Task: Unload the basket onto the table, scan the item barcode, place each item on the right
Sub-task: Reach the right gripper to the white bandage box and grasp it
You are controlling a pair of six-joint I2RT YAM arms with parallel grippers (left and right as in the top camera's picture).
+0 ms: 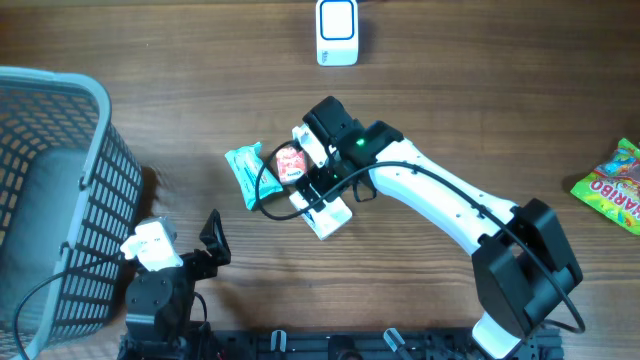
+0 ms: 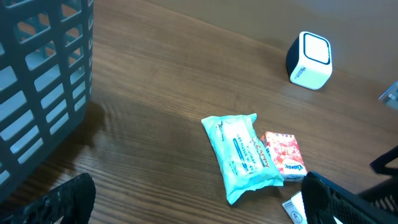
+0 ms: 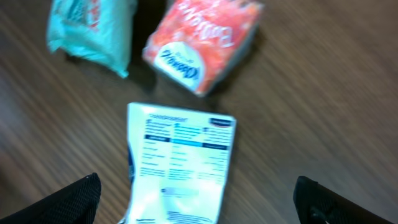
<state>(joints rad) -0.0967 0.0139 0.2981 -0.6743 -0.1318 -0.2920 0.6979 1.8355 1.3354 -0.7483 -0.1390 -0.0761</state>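
One crinkly teal packet (image 2: 242, 155) lies beside a rectangular red pack (image 2: 284, 154).

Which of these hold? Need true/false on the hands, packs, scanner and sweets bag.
1. The right hand is shut on the white printed packet. False: it is open, and the packet lies flat on the wooden table below it.
2. The teal plastic wipes pack lies beside the red-orange tissue pack. True.
3. The white box-shaped scanner sits inside the grey plastic basket. False: it stands on the table, well away from the basket.
4. The left hand is open and holds nothing. True.
5. The green and yellow Haribo bag touches the wipes pack. False: it lies far off, beyond the right arm.
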